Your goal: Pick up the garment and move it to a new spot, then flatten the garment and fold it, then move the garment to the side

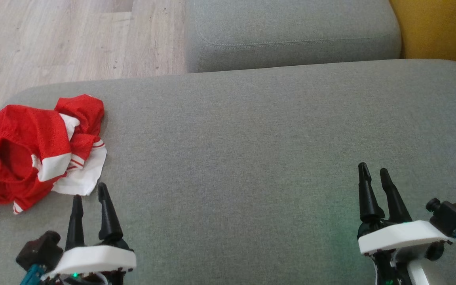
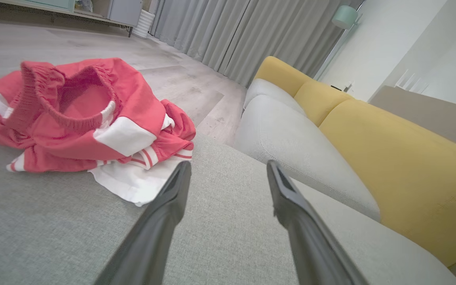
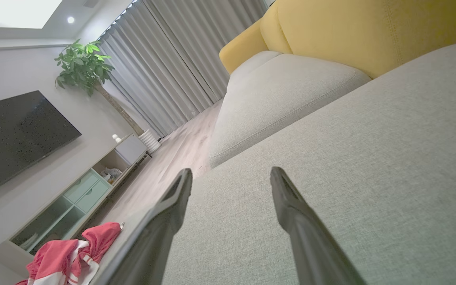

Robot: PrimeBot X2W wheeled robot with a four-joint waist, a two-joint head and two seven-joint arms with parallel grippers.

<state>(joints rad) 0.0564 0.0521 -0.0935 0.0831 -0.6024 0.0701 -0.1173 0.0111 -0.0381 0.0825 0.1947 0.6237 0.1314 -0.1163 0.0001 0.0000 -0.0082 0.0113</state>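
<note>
Two-armed, hovering over the cushion (image 1: pixel 232 138), holding left gripper (image 1: pixel 89 190) and right gripper (image 1: pixel 373 167) with jaws spread, pinching nothing. Seeing the garment (image 1: pixel 26 150) lying crumpled at the cushion's left end, just beside the left gripper, far from the right.

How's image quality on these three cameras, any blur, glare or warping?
Head view: soft even light, faint green glow on the cushion by the right gripper. Left wrist view: wide-angle warping, the garment looks washed pink, fingers blurred. Right wrist view: tilted, ceiling light blown out.
</note>
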